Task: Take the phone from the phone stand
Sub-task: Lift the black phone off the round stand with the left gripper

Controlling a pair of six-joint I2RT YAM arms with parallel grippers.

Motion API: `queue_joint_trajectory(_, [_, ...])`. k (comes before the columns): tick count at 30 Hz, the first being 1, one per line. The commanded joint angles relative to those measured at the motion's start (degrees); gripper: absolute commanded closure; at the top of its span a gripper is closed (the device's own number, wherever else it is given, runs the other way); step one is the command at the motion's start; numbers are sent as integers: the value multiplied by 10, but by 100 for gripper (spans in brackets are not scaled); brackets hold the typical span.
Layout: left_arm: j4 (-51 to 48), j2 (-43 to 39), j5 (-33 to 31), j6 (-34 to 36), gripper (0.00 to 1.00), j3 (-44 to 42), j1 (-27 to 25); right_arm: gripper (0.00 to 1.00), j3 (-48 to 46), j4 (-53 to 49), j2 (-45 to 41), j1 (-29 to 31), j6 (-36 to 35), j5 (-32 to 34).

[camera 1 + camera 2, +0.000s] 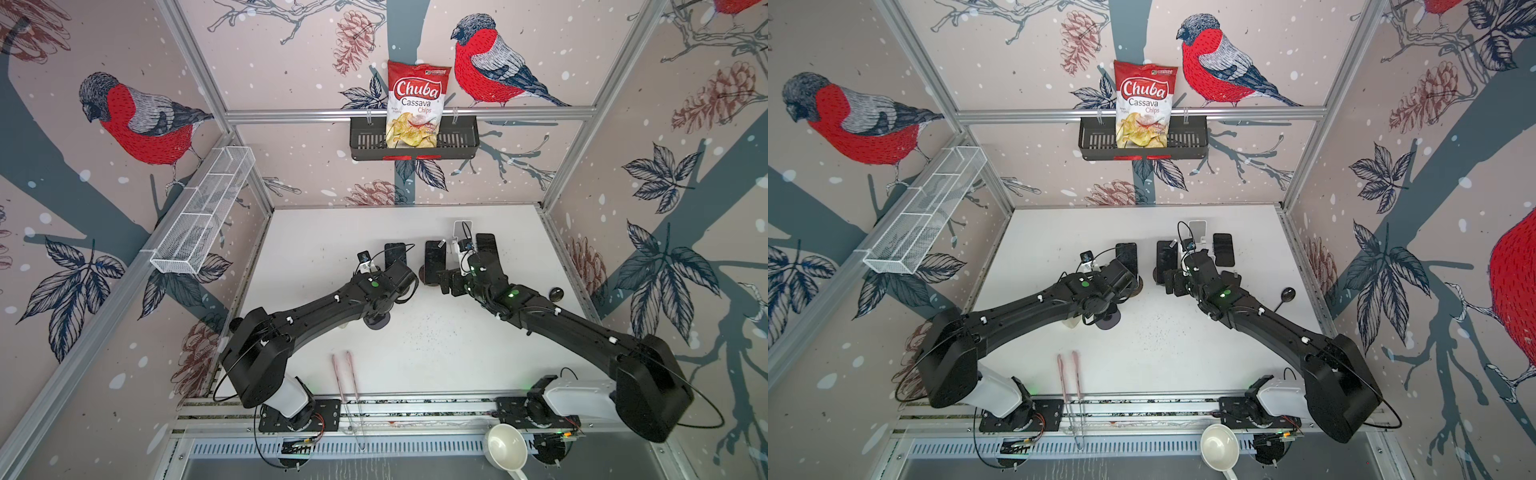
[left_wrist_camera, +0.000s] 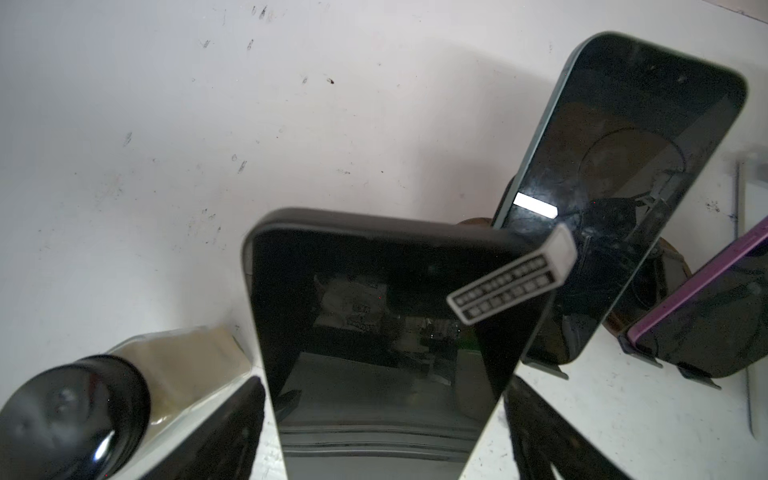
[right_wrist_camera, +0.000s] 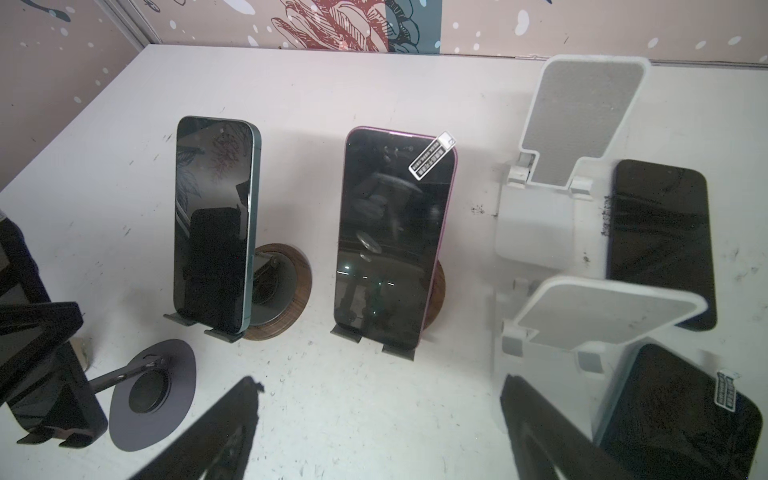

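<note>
A black phone [image 2: 374,332] with a white sticker at one corner stands between the fingers of my left gripper [image 2: 386,386]. The jaws are open, with a strip of white table showing on each side of the phone. In the right wrist view this phone [image 3: 37,365] rests on a black phone stand with a round disc base [image 3: 153,386]. In both top views my left arm hides this phone and the left gripper. My right gripper [image 3: 378,395] [image 1: 445,283] hangs open over bare table, in front of a purple phone [image 3: 395,237].
A teal phone [image 3: 216,224] and the purple one stand on wood-based stands. Two white stands [image 3: 582,120] have dark phones [image 3: 660,241] lying beside them. A black-lidded jar [image 2: 83,411] is beside the left gripper. Tongs [image 1: 345,374] and a white ladle [image 1: 505,449] lie at the front.
</note>
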Motion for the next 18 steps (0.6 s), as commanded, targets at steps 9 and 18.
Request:
queue_joint_trajectory(9, [50,-21,-15,19,18,-38,-2,7,3,14,2,-1,7,-14])
queue_joint_trajectory(18, [89,-22,-20,42,25,-61,-3,7,8,10,12,0,8,-20])
